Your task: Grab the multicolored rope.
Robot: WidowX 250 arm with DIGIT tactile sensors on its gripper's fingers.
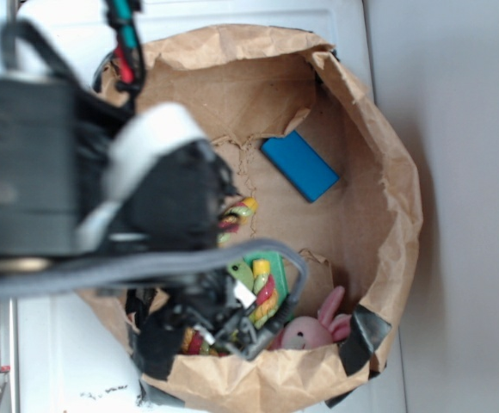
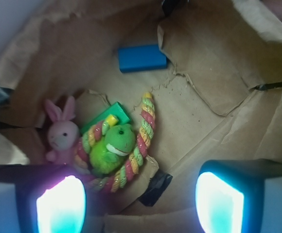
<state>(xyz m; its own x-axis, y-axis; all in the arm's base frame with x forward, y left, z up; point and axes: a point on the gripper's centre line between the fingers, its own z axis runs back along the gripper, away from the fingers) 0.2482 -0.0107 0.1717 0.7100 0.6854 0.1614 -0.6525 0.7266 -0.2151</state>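
Observation:
The multicolored rope [image 2: 140, 141] lies in a curved arch on the floor of a brown paper bag, banded pink, yellow, green and orange, with a green frog plush [image 2: 113, 145] inside its bend. In the exterior view part of the rope [image 1: 264, 288] shows below the arm. My gripper [image 2: 140, 204] hangs open above the bag, its two glowing pads wide apart with nothing between them. The left pad [image 2: 61, 204] sits just below the rope's lower bend. In the exterior view the gripper [image 1: 232, 323] hovers over the rope's near end.
A pink bunny plush [image 2: 61, 133] sits left of the rope. A green flat block [image 2: 109, 116] lies under the frog. A blue block [image 2: 142, 58] rests farther back. The bag's crumpled walls [image 1: 387, 172] ring everything; black tape [image 2: 155, 188] patches them.

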